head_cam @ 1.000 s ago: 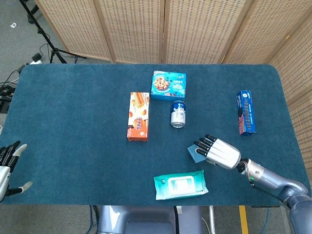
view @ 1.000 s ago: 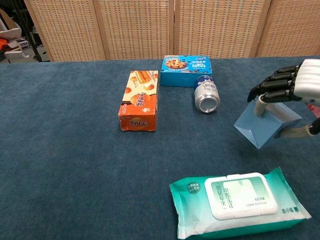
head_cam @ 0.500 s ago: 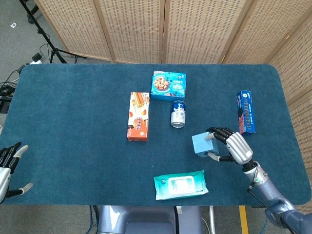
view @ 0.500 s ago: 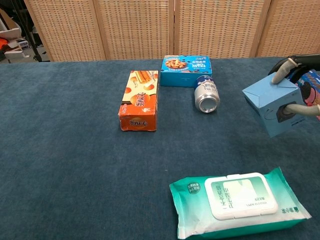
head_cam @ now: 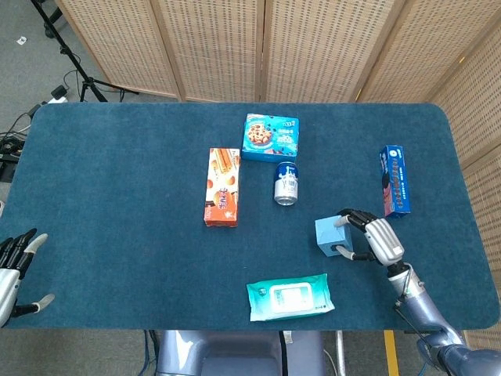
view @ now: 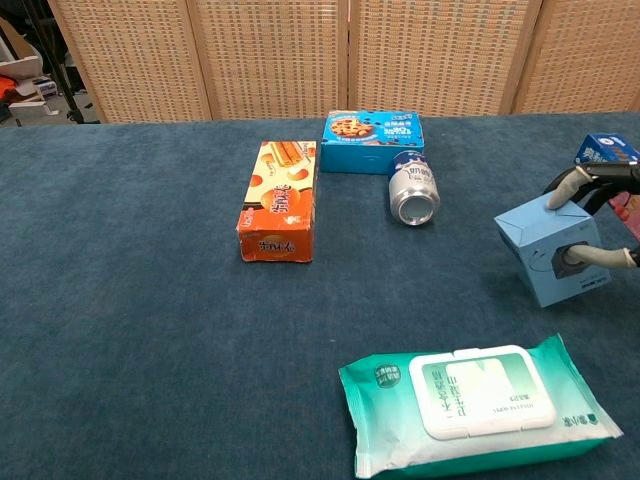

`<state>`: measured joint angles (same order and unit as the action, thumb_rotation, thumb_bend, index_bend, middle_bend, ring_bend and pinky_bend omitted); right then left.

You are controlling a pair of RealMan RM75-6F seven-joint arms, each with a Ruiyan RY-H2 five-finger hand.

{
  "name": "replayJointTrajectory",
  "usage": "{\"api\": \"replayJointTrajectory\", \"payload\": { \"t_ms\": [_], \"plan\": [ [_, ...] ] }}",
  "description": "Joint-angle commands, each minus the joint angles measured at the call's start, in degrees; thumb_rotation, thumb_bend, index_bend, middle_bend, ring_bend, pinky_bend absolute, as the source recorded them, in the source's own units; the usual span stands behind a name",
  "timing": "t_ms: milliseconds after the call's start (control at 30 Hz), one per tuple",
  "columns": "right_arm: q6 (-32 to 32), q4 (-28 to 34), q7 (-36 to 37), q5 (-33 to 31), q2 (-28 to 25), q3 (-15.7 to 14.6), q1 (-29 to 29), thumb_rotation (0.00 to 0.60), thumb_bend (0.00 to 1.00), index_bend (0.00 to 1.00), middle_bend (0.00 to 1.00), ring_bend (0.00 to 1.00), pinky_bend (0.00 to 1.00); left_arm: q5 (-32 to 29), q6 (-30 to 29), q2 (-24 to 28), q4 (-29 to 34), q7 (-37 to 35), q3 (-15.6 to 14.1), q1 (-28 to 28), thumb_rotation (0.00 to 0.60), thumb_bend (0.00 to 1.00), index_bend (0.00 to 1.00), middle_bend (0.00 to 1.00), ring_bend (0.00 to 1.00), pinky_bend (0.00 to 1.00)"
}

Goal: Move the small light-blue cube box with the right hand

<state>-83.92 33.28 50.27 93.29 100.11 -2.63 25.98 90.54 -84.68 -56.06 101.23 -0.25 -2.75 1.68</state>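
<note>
The small light-blue cube box (head_cam: 329,236) (view: 548,247) is at the table's right front, tilted on one edge. My right hand (head_cam: 371,236) (view: 592,225) grips it from the right side, one digit on its top edge and the thumb against its front face. Whether the box touches the cloth I cannot tell. My left hand (head_cam: 12,270) shows only in the head view, at the table's front left corner, fingers apart and holding nothing.
A teal wet-wipes pack (head_cam: 290,296) (view: 474,404) lies just in front of the box. A silver can (head_cam: 286,184) (view: 414,190), an orange snack box (head_cam: 222,186) (view: 281,199) and a blue cookie box (head_cam: 270,137) (view: 373,128) sit mid-table. A long blue packet (head_cam: 394,180) lies at the right.
My right hand has turned from palm-down over the box to a side grip. It carried the box a little right.
</note>
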Motion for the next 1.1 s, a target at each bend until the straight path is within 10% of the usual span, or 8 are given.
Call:
{"api": "replayJointTrajectory", "payload": {
  "t_ms": [33, 233, 800, 933, 1100],
  "plan": [
    [1.13, -1.69, 2.11, 0.2, 0.64, -0.53, -0.52, 0.6, 0.67, 0.48, 0.44, 0.31, 0.36, -0.04, 0.08, -0.04, 0.01, 0.15, -0.01, 0.03, 0.6, 0.0, 0.0, 0.0, 0.0, 0.0],
    [0.65, -0.52, 11.08, 2.75, -2.29, -3.32, -1.25, 0.6, 0.59, 0.13, 0.02, 0.0, 0.18, 0.0, -0.09, -0.07, 0.13, 0.32, 0.0, -0.03, 0.6, 0.0, 0.0, 0.0, 0.0, 0.0],
    [-12.23, 2.59, 10.33, 4.12, -6.61, -1.68, -5.07, 0.6, 0.43, 0.0, 0.0, 0.0, 0.05, 1.75, -1.4, 0.11, 0.0, -0.25, -0.6, -0.57, 0.6, 0.0, 0.0, 0.0, 0.0, 0.0],
    [-15.09, 9.55, -4.98, 3.88, -12.69, -0.51, -6.45, 0.6, 0.03, 0.0, 0.0, 0.0, 0.0, 1.77, -2.54, -0.3, -0.22, 0.42, -0.28, -0.99, 0.6, 0.0, 0.0, 0.0, 0.0, 0.0],
    [-11.75, 32.04, -29.54, -0.33, -22.86, -0.07, -10.38, 0.6, 0.0, 0.0, 0.0, 0.0, 0.0, 1.59, -4.36, -0.9, -0.54, 0.91, 0.29, -1.72, 0.6, 0.0, 0.0, 0.0, 0.0, 0.0]
  ]
}}
